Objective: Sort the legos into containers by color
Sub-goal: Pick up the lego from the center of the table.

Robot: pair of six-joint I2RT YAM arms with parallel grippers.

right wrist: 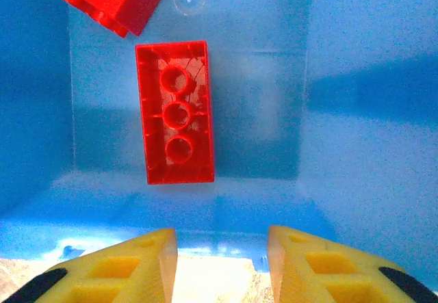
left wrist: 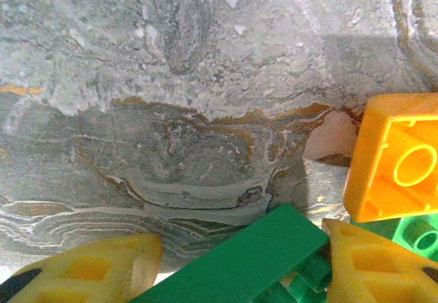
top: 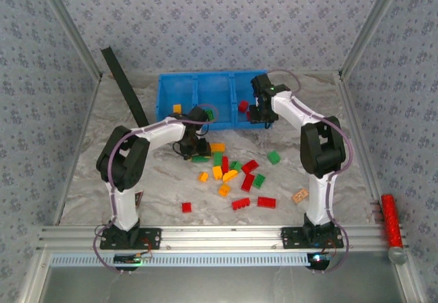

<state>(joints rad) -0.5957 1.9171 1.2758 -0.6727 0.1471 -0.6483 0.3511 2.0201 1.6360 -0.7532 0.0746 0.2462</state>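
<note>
Orange brick (left wrist: 397,159) crowding green brick (left wrist: 246,262)

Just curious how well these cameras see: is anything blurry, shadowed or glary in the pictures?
Top external: even light, only soft shadows beneath the arms. Left wrist: marbled tabletop sharp, yellow fingers and green brick slightly soft, a shadow patch upper right. Right wrist: red brick crisp, pale sheen on the blue bin floor.

Our left arm (top: 147,135) reaches just before the bin (top: 179,79), fingers (left wrist: 89,269) flanking a green brick (left wrist: 233,262); our right fingers (right wrist: 328,269) hang parted over its right end.
</note>
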